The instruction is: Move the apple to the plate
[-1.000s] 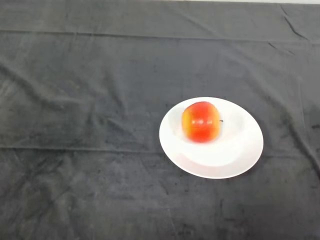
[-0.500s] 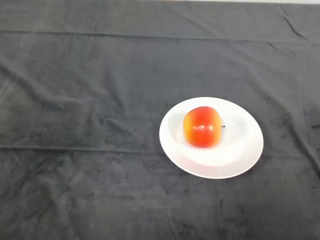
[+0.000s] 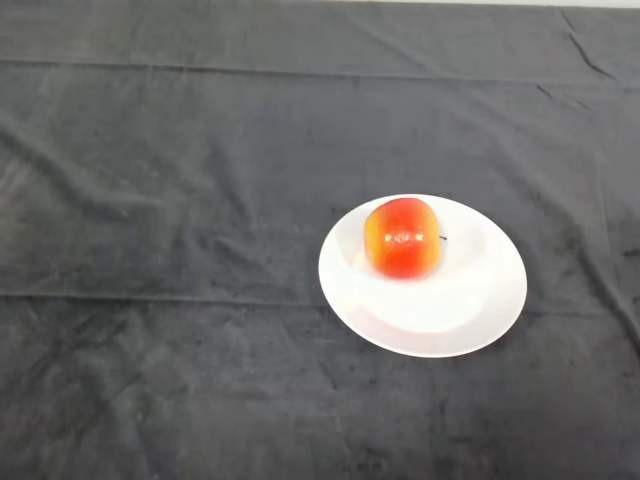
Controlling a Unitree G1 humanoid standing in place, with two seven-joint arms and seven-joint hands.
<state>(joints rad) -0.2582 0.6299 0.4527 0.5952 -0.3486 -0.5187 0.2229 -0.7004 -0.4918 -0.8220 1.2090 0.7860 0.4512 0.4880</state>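
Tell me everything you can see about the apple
The apple is round and glossy, red with a yellow-orange patch on its left side. It lies tipped over, with its thin dark stem pointing right. It rests inside the white plate, toward the plate's far left part, touching only the plate. Nothing holds it.

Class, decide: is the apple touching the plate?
Touching. The head view shows the apple resting inside the white plate, with no gap beneath it.

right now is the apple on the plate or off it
On it: the apple rests inside the white plate, toward its far left side.
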